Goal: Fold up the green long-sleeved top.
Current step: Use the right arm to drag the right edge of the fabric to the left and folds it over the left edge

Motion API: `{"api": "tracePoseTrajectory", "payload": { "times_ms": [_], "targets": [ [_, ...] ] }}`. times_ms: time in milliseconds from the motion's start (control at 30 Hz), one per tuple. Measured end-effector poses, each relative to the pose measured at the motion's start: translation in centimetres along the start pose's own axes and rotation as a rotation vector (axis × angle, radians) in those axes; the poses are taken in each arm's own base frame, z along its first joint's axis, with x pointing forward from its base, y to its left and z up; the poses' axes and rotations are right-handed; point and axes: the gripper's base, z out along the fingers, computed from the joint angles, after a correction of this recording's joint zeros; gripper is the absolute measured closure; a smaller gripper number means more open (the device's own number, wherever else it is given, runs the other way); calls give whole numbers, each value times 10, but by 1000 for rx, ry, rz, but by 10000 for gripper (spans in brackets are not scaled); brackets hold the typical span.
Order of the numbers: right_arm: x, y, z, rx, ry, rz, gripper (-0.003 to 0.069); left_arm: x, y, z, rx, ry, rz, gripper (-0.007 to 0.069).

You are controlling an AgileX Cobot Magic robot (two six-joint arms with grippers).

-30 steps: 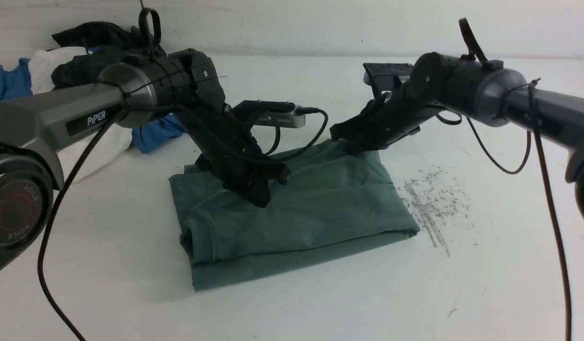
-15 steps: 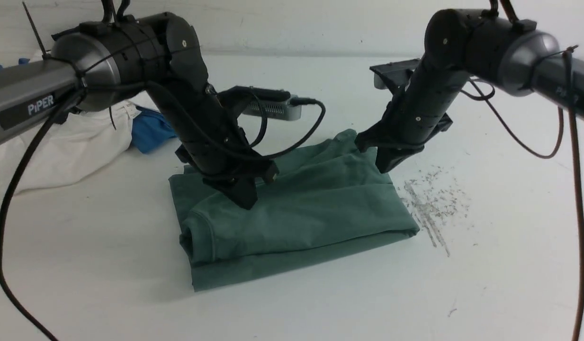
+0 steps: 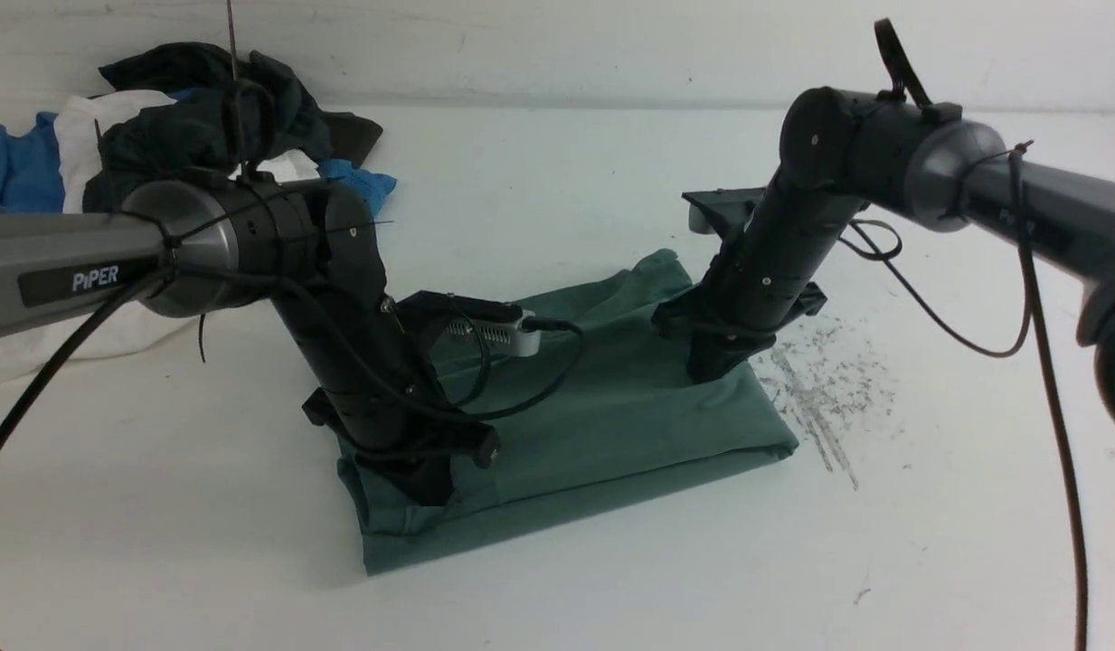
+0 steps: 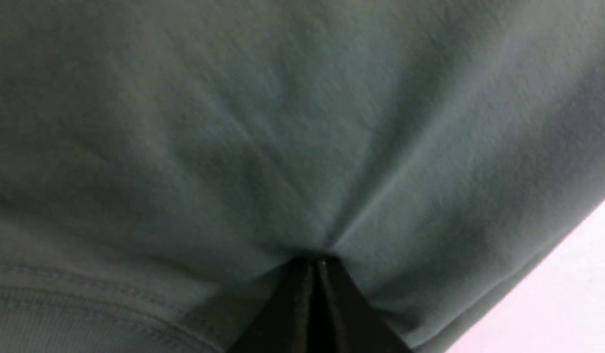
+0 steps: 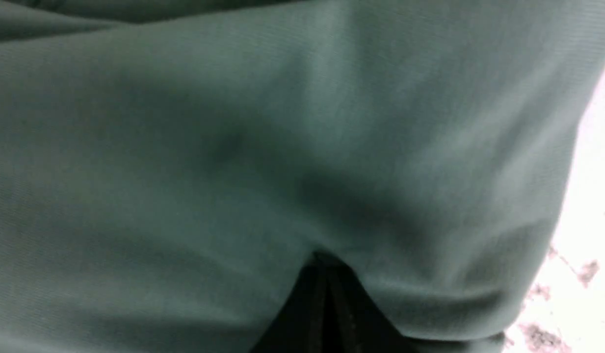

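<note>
White counter (image 3: 611, 561): both arms angling steeply down, left end effector (image 3: 428, 484) and right end effector (image 3: 707, 366) each shut, tips digging into the folded sage-green cotton top (image 3: 611, 425).

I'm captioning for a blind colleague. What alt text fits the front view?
Two black robot arms press shut grippers, left gripper and right gripper, onto a folded sage-green cotton top on a white table. A pile of blue, white and dark clothes lies far left.

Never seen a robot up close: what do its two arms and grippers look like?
Both arms have grey links and black jointed wrists. The left arm bears white "PiPER" lettering. Loose black cables are zip-tied along each. The left gripper and right gripper are black, tapering wedges.
</note>
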Motion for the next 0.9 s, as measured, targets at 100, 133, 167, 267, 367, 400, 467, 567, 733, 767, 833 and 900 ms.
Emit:
{"api": "tracePoseTrajectory", "payload": {
  "times_ms": [100, 133, 167, 267, 367, 400, 467, 567, 733, 767, 833, 900],
  "targets": [
    [2, -2, -2, 25, 4, 13, 673, 1, 0, -3, -7, -6, 7, 629],
    [3, -2, -2, 35, 10, 19, 673, 1, 0, -4, -9, -7, 9, 629],
    [5, -3, -3, 45, 17, 27, 673, 2, 0, -5, -15, -6, 12, 629],
    [12, -4, 0, 50, 42, 42, 673, 3, 0, -7, -27, 1, 20, 629],
    [20, -4, 2, 50, 57, 49, 673, 4, 1, -9, -35, 3, 27, 629],
    [23, -3, 1, 50, 64, 51, 673, 4, 0, -11, -38, 0, 30, 629],
    [29, -3, -1, 52, 76, 52, 673, 5, 0, -13, -42, -3, 34, 629],
    [36, -2, -9, 72, 92, 52, 673, 5, -2, -20, -47, -21, 41, 629],
    [37, 3, -47, 122, 26, 46, 673, 9, -6, -43, -58, -79, 54, 629],
    [37, 4, -49, 122, 22, 45, 673, 9, -6, -44, -58, -84, 53, 629],
    [38, 9, -82, 158, -47, 28, 673, 14, -6, -70, -69, -153, 53, 629],
    [41, 12, -104, 193, -89, 19, 673, 19, -7, -91, -78, -209, 51, 629]
  ]
}}
